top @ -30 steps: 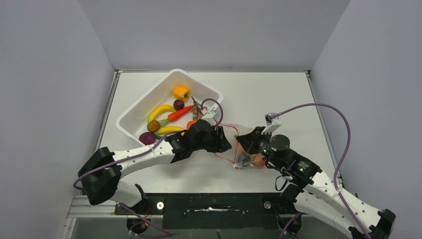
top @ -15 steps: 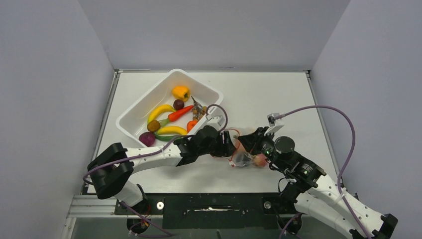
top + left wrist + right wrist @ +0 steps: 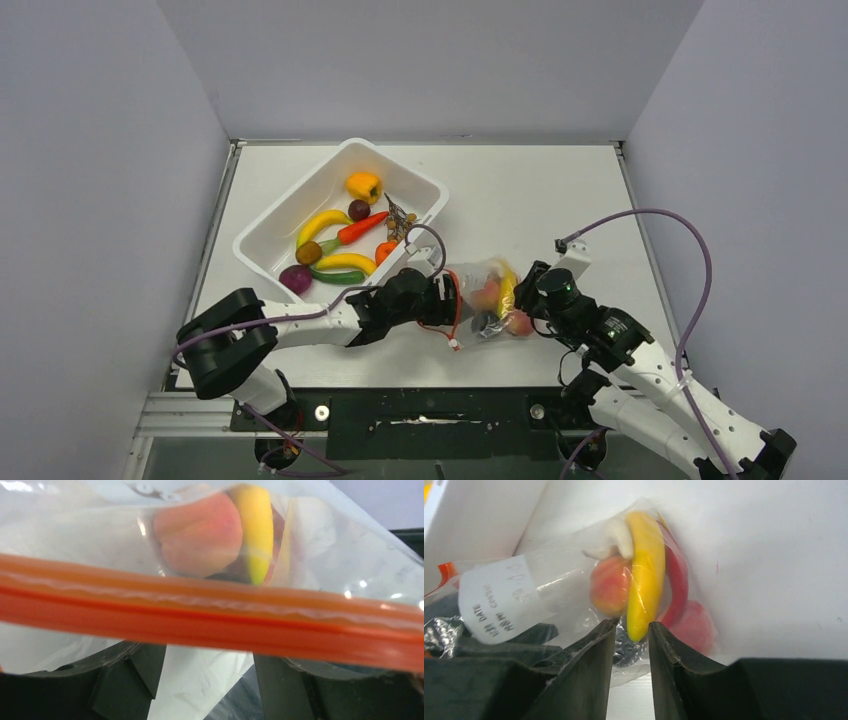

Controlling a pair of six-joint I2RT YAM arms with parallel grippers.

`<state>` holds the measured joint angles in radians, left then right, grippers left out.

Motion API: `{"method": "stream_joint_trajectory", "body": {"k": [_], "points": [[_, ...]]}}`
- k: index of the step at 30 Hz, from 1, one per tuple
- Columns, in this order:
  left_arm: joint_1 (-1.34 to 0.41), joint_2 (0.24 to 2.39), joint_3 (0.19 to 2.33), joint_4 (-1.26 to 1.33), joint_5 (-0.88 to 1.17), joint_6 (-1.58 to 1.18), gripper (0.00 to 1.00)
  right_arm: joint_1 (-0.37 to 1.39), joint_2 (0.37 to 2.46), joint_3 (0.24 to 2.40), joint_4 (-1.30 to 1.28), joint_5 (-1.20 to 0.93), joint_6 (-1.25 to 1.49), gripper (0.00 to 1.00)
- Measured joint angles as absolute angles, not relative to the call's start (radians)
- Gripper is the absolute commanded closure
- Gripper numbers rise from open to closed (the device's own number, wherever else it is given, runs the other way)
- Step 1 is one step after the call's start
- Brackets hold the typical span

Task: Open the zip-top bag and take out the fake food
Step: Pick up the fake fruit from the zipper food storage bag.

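The zip-top bag (image 3: 487, 300) lay on the surface (image 3: 520, 200) just beyond the near right corner of the white tub (image 3: 300, 190). It was clear and crinkled, with a white handwritten label (image 3: 499, 600) on its side. Its red-orange zip strip (image 3: 210, 615) faced the tub, the two tracks apart, one running across the left wrist view. Through the plastic the fake food (image 3: 497, 295) showed as a tight bunch: a peach (image 3: 610, 592), a yellow banana (image 3: 644, 575) and a red chili (image 3: 676, 580).

The left claw (image 3: 450, 302) sat with its fingertips inside the bag's open mouth, its jaws well apart with loose plastic between them, clamping nothing. The right claw (image 3: 631, 627) was at the bag's end farthest from the tub. Its jaws were parted only narrowly, with nothing in the gap at the tips.
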<state>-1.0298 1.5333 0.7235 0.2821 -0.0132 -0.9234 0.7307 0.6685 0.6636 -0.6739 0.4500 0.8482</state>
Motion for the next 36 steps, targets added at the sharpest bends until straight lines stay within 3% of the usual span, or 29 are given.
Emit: {"method": "stream_joint_trajectory", "body": {"k": [4,16,36], "points": [[-1.047,1.511,0.603,0.408,-0.011,-0.947,0.28,0.702,0.663,0.618,-0.679,0.379,0.884,0.73],[-1.051,1.539,0.643,0.424,0.04,-0.957,0.25,0.699,0.776,0.537,-0.626,0.25,0.973,0.82],[-1.052,1.661,0.732,0.338,0.051,-1.029,0.37,0.686,0.806,0.445,-0.52,0.175,1.031,0.83]]}}
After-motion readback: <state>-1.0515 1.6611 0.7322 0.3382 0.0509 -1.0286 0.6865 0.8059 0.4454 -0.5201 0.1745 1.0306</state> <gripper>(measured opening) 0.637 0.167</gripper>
